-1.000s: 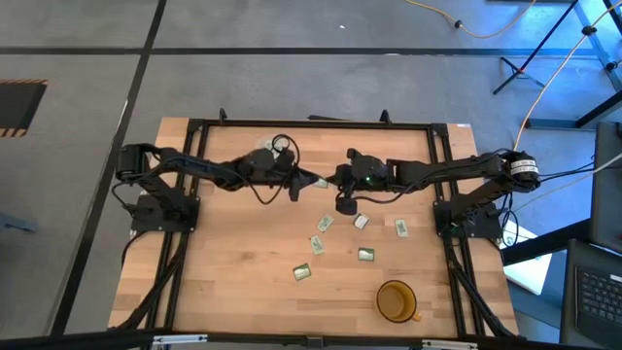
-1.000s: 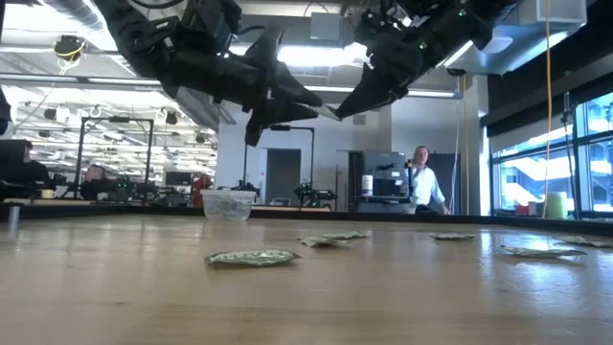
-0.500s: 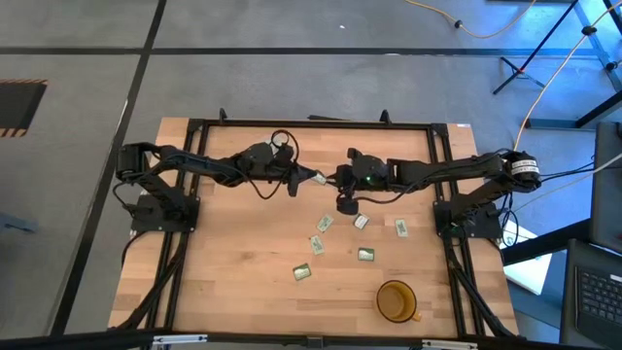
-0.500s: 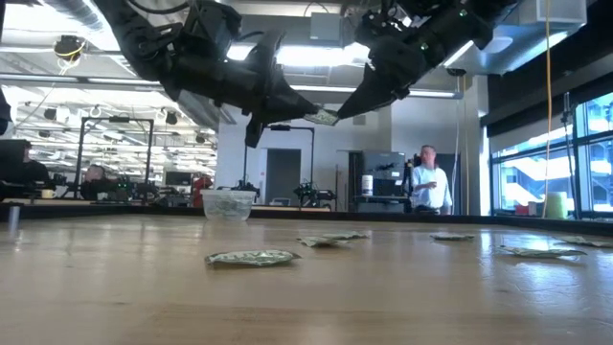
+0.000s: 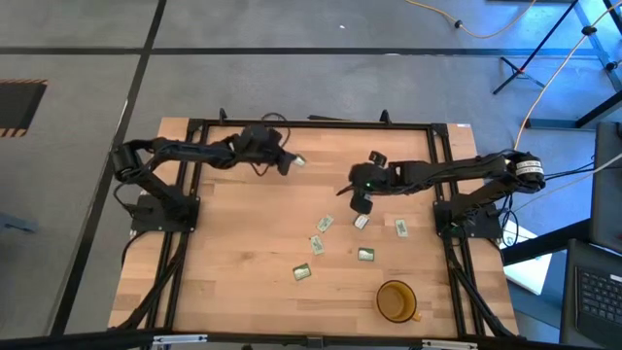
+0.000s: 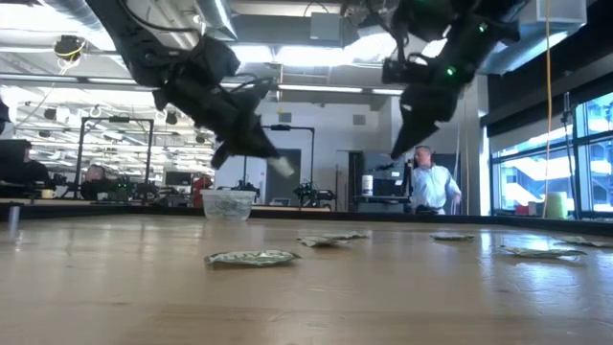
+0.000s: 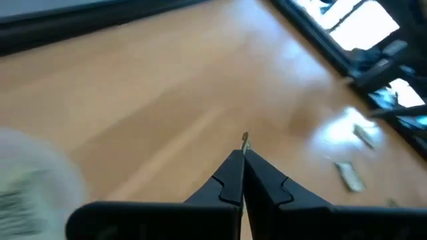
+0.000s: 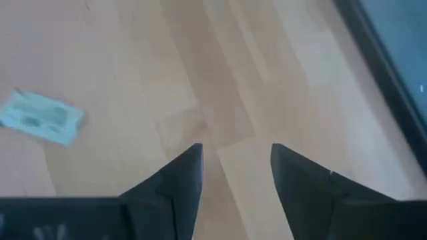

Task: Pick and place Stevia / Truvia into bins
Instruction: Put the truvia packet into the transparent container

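**Handoff done, left arm carrying sachet toward the cup**

- Change: a second ago both tools met nose to nose above mid-surface with one sachet between them. Now they are well apart. The sachet went with the left arm.
- Left tool (image 5: 285,163): swung back toward the far-left part of the surface. Fingers pinched together on a carried sachet (image 5: 298,160), which sticks out past the tips in the high view; the low view shows it (image 6: 282,166) held in the air, and the left wrist view shows only a thin edge (image 7: 245,139) at the closed tips.
- Right tool (image 5: 361,203): pulled back toward its own side, hanging above the loose sachets. Fingers spread with bare wood between them in the right wrist view, holding nothing. One loose sachet (image 8: 41,118) lies ahead of it.
- Bin: clear cup (image 6: 228,203) stands at the far side of the surface with sachets already in it; the left arm hides it from above. The carried sachet is up and just to the right of it in the low view, not yet over the mouth as far as I can judge.
- Remaining: about five sachets (image 5: 322,224) flat on the wood mid-surface; amber cup (image 5: 396,300) near the front edge, not involved.
- Read: transfer succeeded, drop into cup is the step in hand; right arm looks free for the next pick.
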Controlling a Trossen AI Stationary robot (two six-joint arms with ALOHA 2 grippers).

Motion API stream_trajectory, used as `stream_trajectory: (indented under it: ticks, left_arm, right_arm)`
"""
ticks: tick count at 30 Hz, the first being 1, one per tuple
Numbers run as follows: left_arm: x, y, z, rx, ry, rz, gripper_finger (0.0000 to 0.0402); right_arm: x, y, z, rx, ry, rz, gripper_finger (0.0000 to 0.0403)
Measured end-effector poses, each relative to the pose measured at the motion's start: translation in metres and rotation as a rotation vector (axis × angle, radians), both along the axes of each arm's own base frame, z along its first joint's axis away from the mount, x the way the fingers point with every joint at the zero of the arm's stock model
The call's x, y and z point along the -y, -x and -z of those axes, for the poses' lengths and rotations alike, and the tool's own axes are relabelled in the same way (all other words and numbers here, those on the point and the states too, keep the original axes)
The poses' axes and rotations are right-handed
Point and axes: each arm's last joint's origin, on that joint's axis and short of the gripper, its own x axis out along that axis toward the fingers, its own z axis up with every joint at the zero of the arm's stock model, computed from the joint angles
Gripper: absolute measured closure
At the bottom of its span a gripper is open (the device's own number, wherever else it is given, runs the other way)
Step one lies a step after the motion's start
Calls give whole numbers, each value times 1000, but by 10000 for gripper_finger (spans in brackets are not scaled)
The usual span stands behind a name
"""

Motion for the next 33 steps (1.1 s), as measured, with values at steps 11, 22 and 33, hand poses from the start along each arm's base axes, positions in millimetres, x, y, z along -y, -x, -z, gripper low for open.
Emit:
stream_trajectory:
  ticks: [11,22,33]
  left_arm:
    - [-44,39,-1,16,115,-61,400]
    - [-52,70,5,-141,155,-172,399]
    - [-53,73,13,-261,100,-233,392]
  right_arm:
    - [-2,17,29,-76,-32,42,224]
    - [7,17,31,-42,-38,88,224]
    - [14,17,31,-31,-37,110,224]
